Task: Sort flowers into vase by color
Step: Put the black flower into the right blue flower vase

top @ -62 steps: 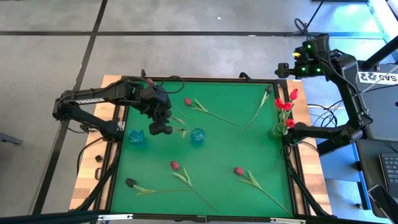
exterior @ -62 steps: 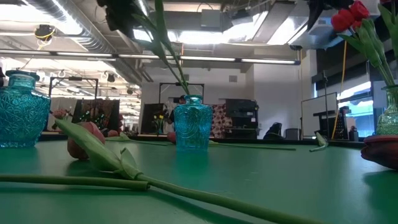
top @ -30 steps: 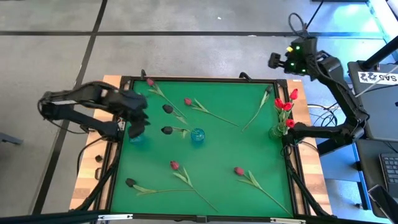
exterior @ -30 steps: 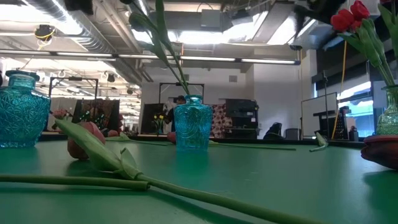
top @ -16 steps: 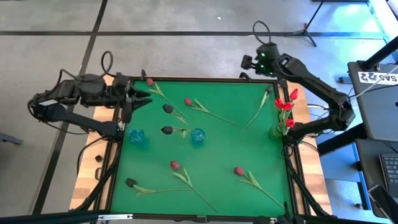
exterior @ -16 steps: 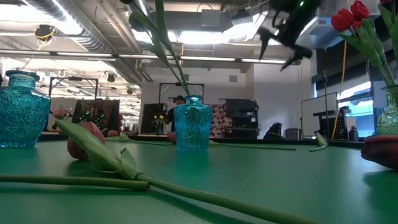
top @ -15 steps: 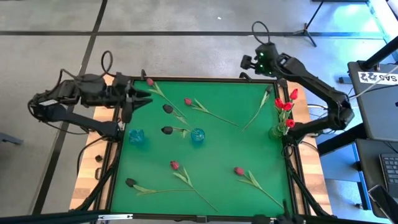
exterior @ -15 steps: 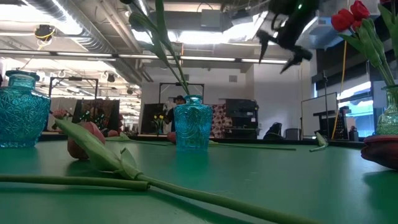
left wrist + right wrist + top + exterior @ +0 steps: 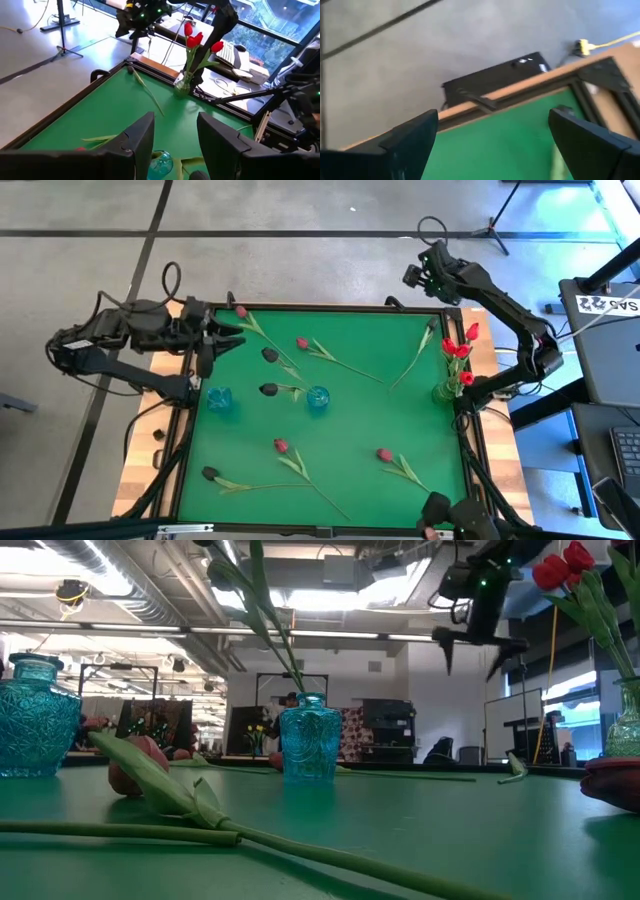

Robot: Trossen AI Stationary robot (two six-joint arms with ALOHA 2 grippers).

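Note:
Several tulips lie flat on the green table [image 9: 340, 420]: a pink one [image 9: 241, 312] in the far left corner, red ones [image 9: 303, 343] [image 9: 281, 445] [image 9: 383, 454], a dark-headed one [image 9: 432, 326] near the far right, and a black one [image 9: 208, 474] at the near left. Two black tulips [image 9: 268, 389] stick into the middle blue vase [image 9: 318, 399]. Red tulips [image 9: 459, 347] stand in the clear vase [image 9: 446, 390]. My left gripper [image 9: 232, 338] hovers open at the far left edge. My right gripper [image 9: 413, 277] hangs open beyond the far right corner.
A second blue vase [image 9: 220, 399] stands without flowers near the left edge. The table has a raised dark frame [image 9: 300, 306]. A dark shape [image 9: 447, 511] shows at the near right edge. Cables and desks stand to the right of the table.
My left gripper drew back from above the two black tulips toward the far left edge, then stayed still. My right gripper swung left along the far edge, came back slightly right, and tipped its fingers downward. A dark shape came into view at the near right edge.

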